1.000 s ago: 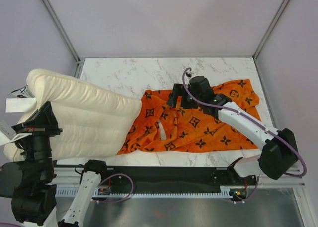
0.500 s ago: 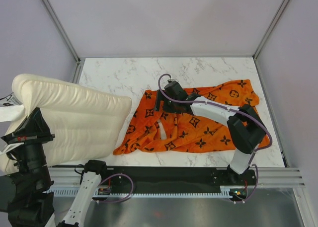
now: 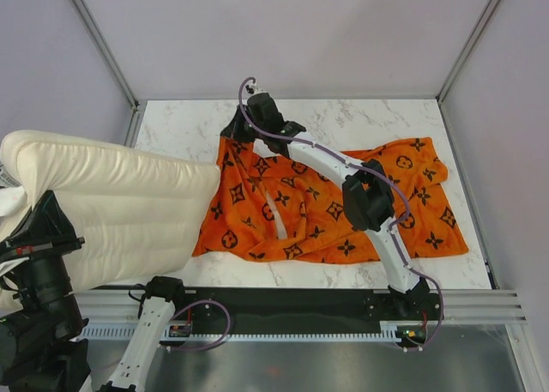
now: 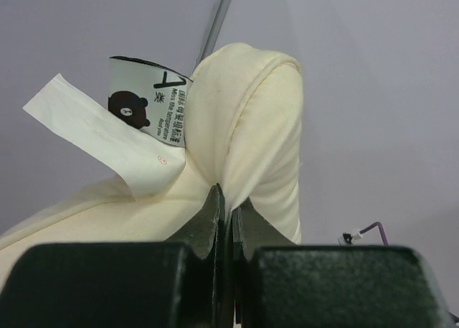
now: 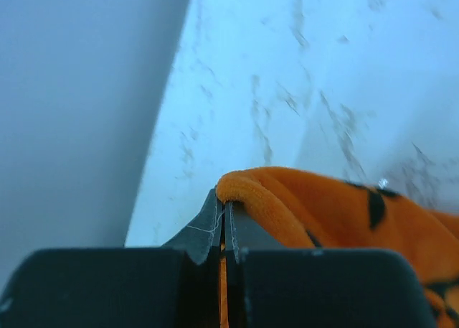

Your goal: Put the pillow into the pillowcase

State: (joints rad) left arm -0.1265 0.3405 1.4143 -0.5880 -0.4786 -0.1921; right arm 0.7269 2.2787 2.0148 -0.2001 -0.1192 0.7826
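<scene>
Left grip stays clamped: right fingers point(image 5: 204, 231) just pinched the pillowcase point(image 3: 429, 220) edge at the back, left of centre on the tabletop point(image 3: 369, 117), left fingers point(image 4: 208, 217) drew the pillow point(image 3: 120, 203) back, probably readying the mouth.

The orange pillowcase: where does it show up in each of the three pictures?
Top external: the pillowcase sprawls over the middle and right of the marble table, its far-left corner in the right tool.
Left wrist: not in it; only the pillow, pinched by the left tool.
Right wrist: lower right, its edge pinched.
Shared landmark: the marble table, also seen behind the fold in the right wrist view.
</scene>
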